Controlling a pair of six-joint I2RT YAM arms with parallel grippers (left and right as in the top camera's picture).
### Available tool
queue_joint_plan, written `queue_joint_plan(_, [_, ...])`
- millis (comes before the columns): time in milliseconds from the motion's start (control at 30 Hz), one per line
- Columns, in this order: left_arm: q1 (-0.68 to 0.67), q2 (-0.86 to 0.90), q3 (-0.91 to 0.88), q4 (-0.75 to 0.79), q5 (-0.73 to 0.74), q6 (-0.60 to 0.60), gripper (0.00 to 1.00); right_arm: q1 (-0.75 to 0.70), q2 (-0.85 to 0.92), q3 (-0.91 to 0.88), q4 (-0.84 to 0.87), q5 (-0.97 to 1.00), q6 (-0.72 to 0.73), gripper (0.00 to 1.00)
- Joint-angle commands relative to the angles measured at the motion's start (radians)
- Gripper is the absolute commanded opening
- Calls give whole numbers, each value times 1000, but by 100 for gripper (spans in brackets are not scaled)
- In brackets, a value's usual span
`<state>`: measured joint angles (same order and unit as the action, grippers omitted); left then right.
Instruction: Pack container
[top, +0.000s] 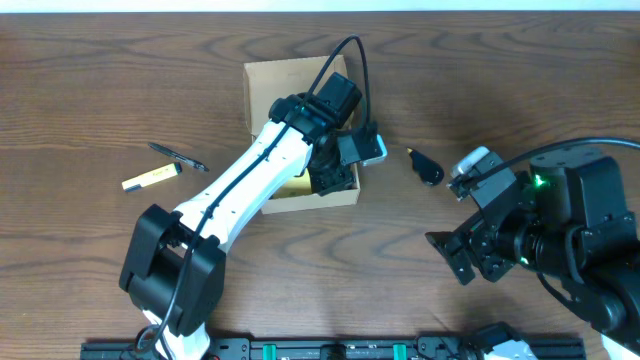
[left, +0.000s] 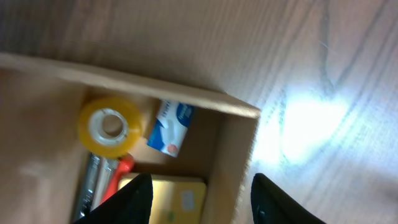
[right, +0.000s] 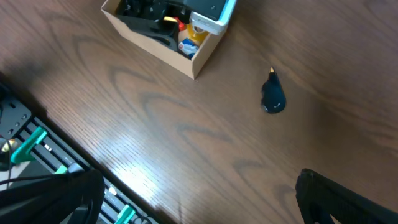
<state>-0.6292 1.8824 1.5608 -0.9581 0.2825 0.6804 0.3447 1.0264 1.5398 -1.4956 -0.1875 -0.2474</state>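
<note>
The tan cardboard container (top: 262, 95) stands at mid-table with its flap lid open toward the far side. It also shows in the right wrist view (right: 198, 59). My left gripper (top: 335, 168) is open and empty over the container's right end. In the left wrist view its fingers (left: 202, 205) straddle the container's right wall (left: 239, 155), one inside and one outside. Inside lie a yellow tape roll (left: 111, 126), a blue-and-white eraser (left: 169, 127), a red item (left: 119, 173), a yellow pad (left: 177, 198) and silver pens (left: 89, 180). My right gripper (right: 199, 205) is open and empty above bare table.
A small black object (top: 428, 168) lies on the table right of the container, also in the right wrist view (right: 272, 99). A yellow highlighter (top: 150, 178) and a black pen (top: 178, 157) lie to the left. A black rail (top: 320, 348) runs along the near edge.
</note>
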Motion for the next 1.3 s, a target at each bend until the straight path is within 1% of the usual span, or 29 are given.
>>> queue_joint_plan(0, [-14,-19,13,-28,6,-16,52,8,-3,-1,-1,-11,-12,99])
queue_joint_plan(100, [-20,-20,13,-32,6,-53,51,8,-3,-1,-1,-11,-12,99])
queue_joint_plan(333, [-28,-39,13,-32,6,-95,48,8,-3,-1,-1,-11,-12,99])
queue_joint_plan(533, [-27,-121,13,-29,6,-105,48,8,-3,-1,-1,-11,-12,99])
queue_joint_plan(667, [-26,-193,13,-29,-10,-147,47,8,-3,-1,-1,-11,-12,99])
queue_joint_plan(767, [-26,-247,13,-33,-63,-195,46,8,-3,-1,-1,-11,-12,99])
queue_joint_plan(867, [-26,-299,13,-54,-156,-279,46,8,-3,-1,-1,-11,-12,99])
queue_joint_plan(900, [-25,-316,13,-73,-201,-315,43,8,-3,-1,-1,-11,-12,99])
queue_joint_plan(967, [-20,-336,13,-103,-245,-359,37,8,-3,-1,-1,-11,-12,99])
queue_joint_plan(1067, [23,-369,13,-145,-249,-435,36,8,-3,-1,-1,-11,-12,99])
queue_joint_plan(1167, [94,-385,13,-178,-238,-448,37,8,-3,-1,-1,-11,-12,99])
queue_joint_plan(1267, [199,-389,13,-209,-213,-468,36,8,-3,-1,-1,-11,-12,99])
